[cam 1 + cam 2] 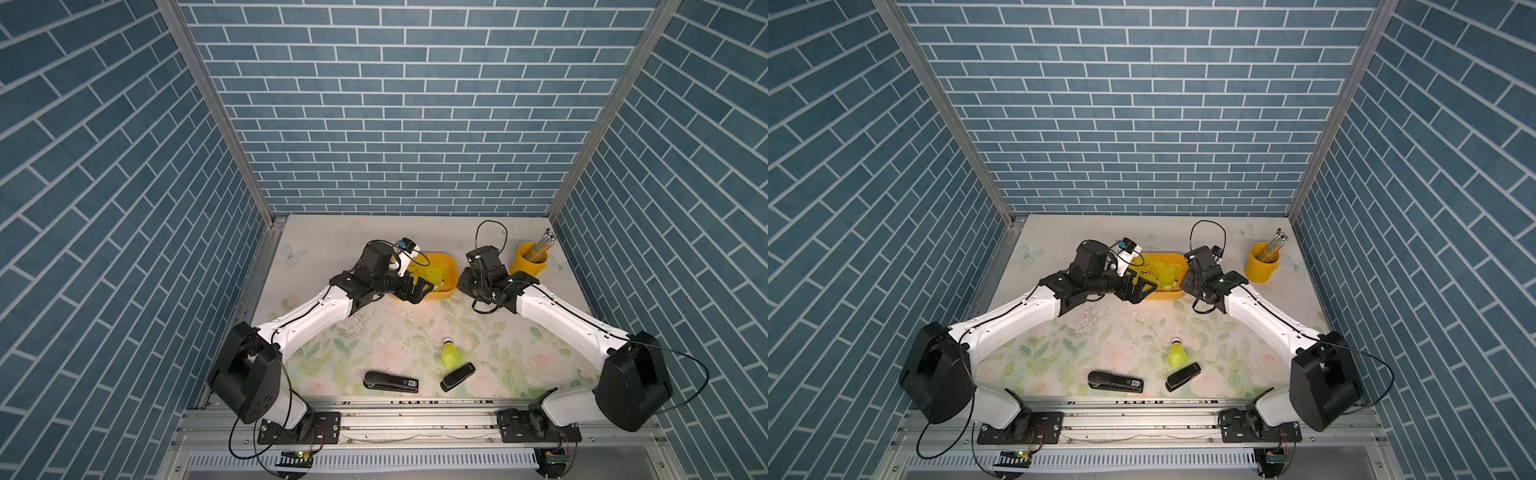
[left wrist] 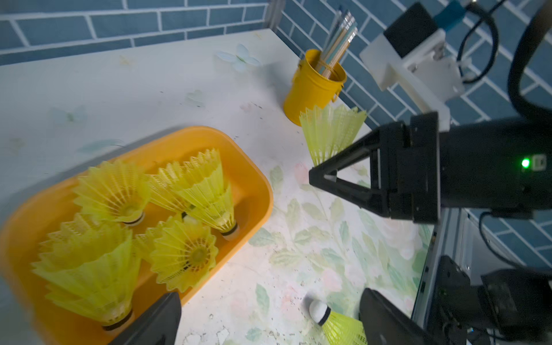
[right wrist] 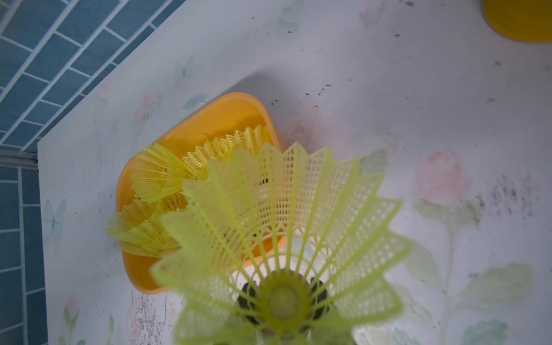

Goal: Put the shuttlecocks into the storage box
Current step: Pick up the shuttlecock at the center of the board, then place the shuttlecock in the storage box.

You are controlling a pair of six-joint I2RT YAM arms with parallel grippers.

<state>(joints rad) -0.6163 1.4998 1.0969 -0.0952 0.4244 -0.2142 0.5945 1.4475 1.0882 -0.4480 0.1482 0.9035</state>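
Yellow-orange plastic storage box (image 2: pixel 257 191) holds several neon yellow-green mesh-skirted shuttlecocks (image 2: pixel 185 254), left gripper (image 2: pixel 268 313) spread wide and empty at its edge, right gripper (image 2: pixel 321 174) clamped on another shuttlecock (image 2: pixel 331 134) nearby, a loose shuttlecock (image 1: pixel 448 353) lying near a long black stapler (image 1: pixel 390 382) whose white label (image 1: pixel 411 382) is too small to read.

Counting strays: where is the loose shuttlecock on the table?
In both top views the shuttlecock lies right of centre near the table's front edge, beside the smaller stapler.

Blue brick-pattern walls (image 1: pixel 399 104) close the cell at 9, 12 and 3 o'clock, joined by aluminium corner posts (image 1: pixel 217 112). The tabletop (image 1: pixel 399 336), pale with printed roses and leaves, looks scuffed near its centre. An aluminium rail (image 1: pixel 415 419) runs along 6 o'clock.
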